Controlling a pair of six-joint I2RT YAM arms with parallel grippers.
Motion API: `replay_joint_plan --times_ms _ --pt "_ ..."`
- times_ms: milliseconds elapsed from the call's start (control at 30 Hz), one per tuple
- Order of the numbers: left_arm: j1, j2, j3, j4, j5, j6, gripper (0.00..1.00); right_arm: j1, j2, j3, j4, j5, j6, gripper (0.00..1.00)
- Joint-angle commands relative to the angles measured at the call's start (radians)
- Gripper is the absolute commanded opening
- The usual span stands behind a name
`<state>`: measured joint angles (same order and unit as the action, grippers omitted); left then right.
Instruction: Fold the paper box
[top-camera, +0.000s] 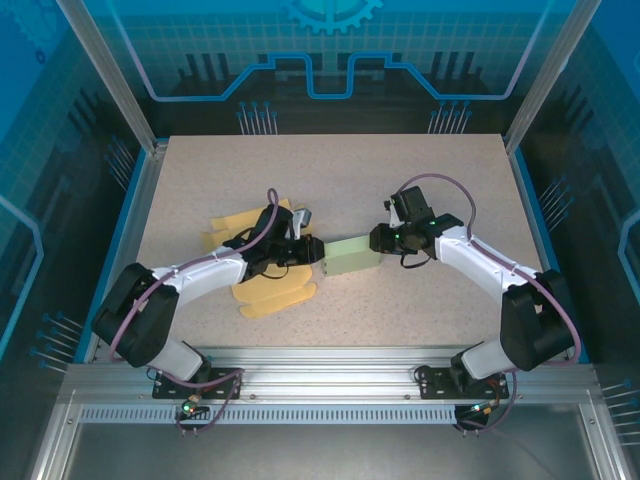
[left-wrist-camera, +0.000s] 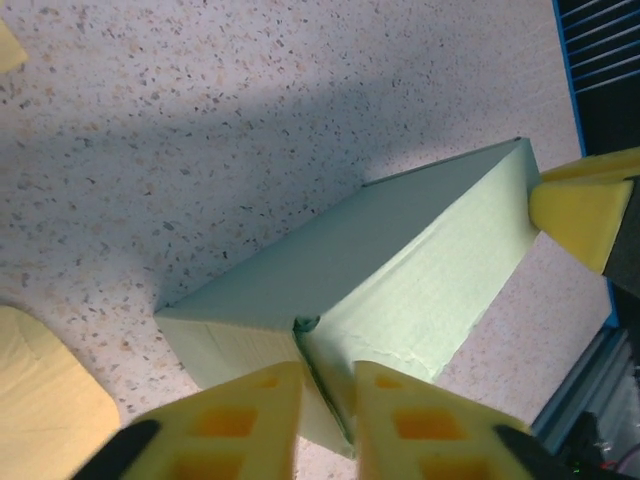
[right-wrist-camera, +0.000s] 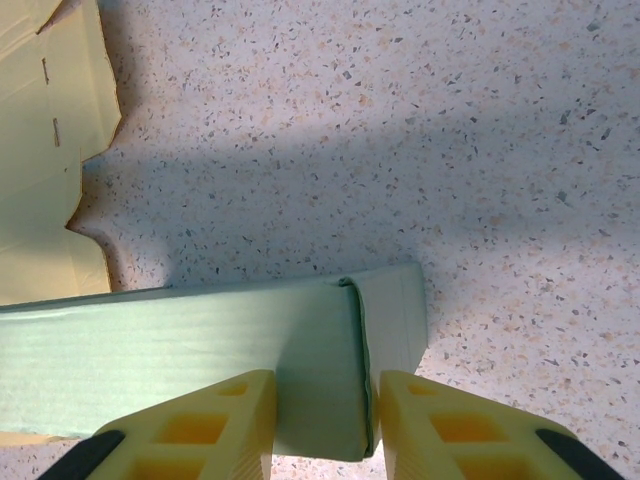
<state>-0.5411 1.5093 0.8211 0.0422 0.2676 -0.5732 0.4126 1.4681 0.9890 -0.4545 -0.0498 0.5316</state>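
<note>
Opening the left gripper at one end of the box (left-wrist-camera: 400, 260), with a thin paper edge between soft yellow pads (left-wrist-camera: 250, 410). Holding the other end with the right gripper (right-wrist-camera: 328, 400), clamping both sides of a folded corner. Lying in the middle of the table (top-camera: 330, 170), between the two arms, pointing its long side straight from one gripper to the other. Sitting about as close to either arm. Looking pale green, smooth, long and thin, with sharp creases. Resting just beside a flat yellow sheet (top-camera: 272, 292) under the left arm. Probably needing an end flap tucked in next, pushing along that long side.
</note>
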Motion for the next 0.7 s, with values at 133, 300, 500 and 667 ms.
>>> replay_joint_plan --times_ms 133,300,500,667 --pt "0.001 -0.071 0.100 -0.168 -0.107 0.145 0.40 0.016 0.044 -0.022 -0.115 0.056 -0.010 0.33" --pt "-0.006 -0.096 0.114 -0.070 -0.146 0.247 0.64 0.023 0.051 -0.012 -0.113 0.051 -0.005 0.33" --pt "-0.084 -0.100 0.012 0.124 -0.102 0.802 0.82 0.028 0.044 0.003 -0.115 0.039 -0.011 0.33" --pt "-0.101 -0.045 0.006 0.163 -0.093 1.029 0.94 0.029 0.046 0.008 -0.119 0.036 -0.007 0.33"
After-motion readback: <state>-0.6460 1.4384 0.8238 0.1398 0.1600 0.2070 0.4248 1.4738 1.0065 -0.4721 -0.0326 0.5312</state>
